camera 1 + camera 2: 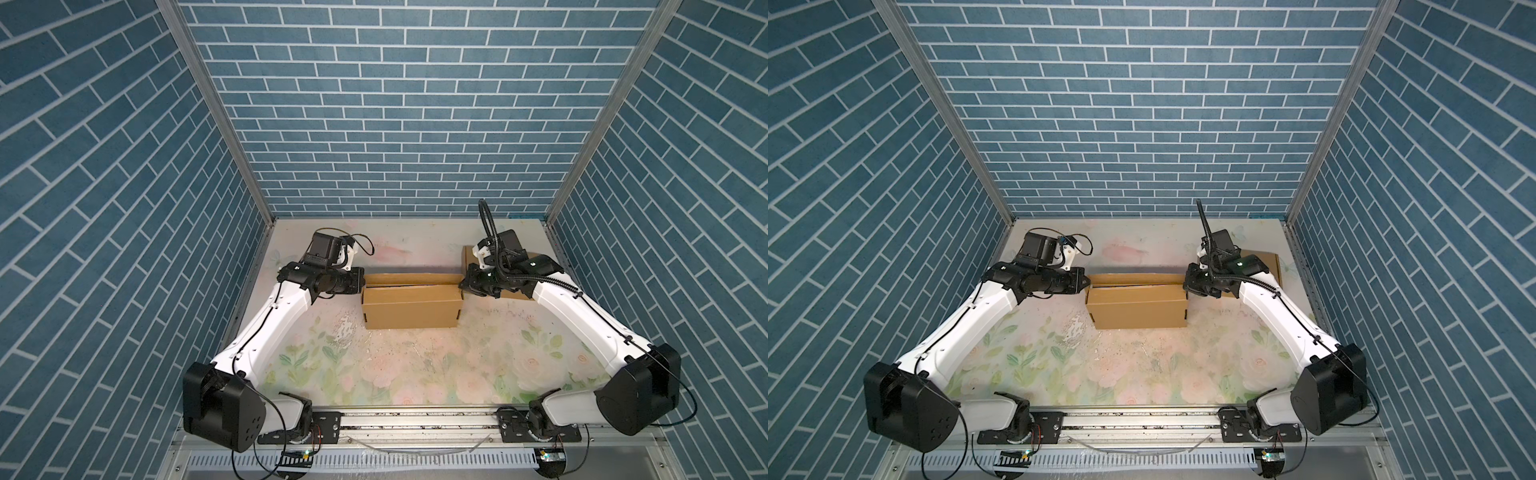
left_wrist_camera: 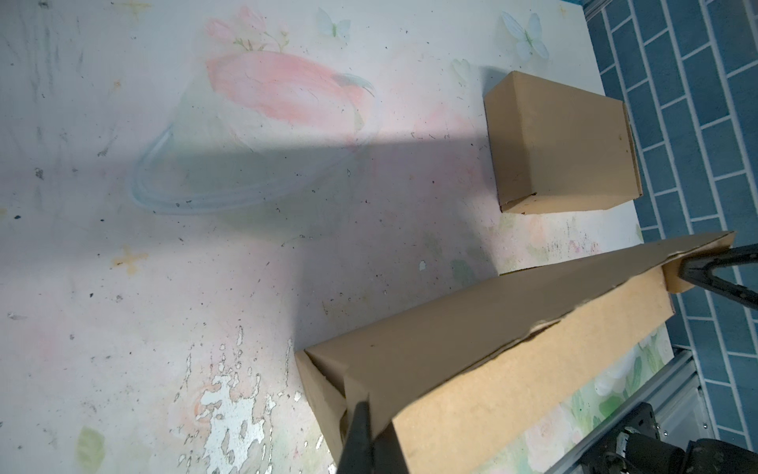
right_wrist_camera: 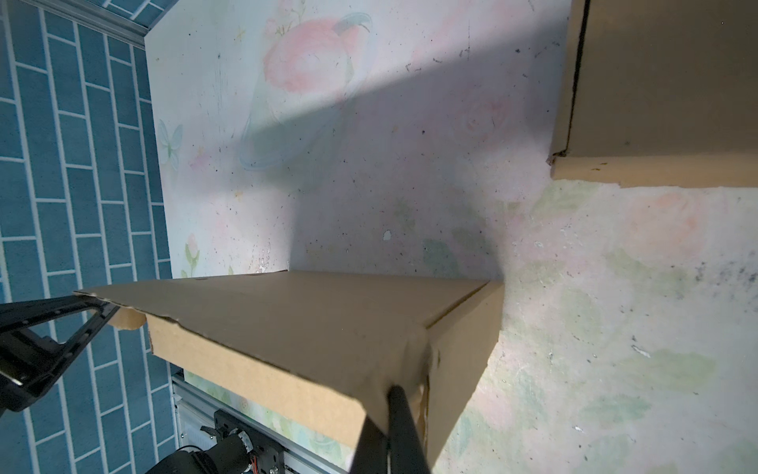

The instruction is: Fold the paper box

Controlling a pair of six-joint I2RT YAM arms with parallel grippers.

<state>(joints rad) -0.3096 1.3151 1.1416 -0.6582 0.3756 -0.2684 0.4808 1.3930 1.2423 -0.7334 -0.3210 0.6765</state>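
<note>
Blue brick-pattern walls (image 1: 395, 104) enclose three sides of the cell. The worn floral-print tabletop (image 1: 415, 374) has chipped, scuffed patches. A long brown cardboard box (image 1: 411, 309) sits mid-table, slightly toward the back, between the two arms in both top views (image 1: 1138, 307). Its lid flap is tilted over the body rather than lying flat, and a dark gap shows along the lid's edge (image 2: 471, 349). A second closed brown cardboard box (image 2: 566, 143) lies at the far right near the wall, close to the first box's right end and partly behind the right arm (image 1: 1264, 259). The left gripper (image 2: 363, 404) is clenched, pinching the lid corner at the box's left end (image 1: 362, 286). The right gripper (image 3: 396, 390) is also clenched, pinching the opposite lid corner, where the cardboard is crumpled (image 1: 1185, 286).
</note>
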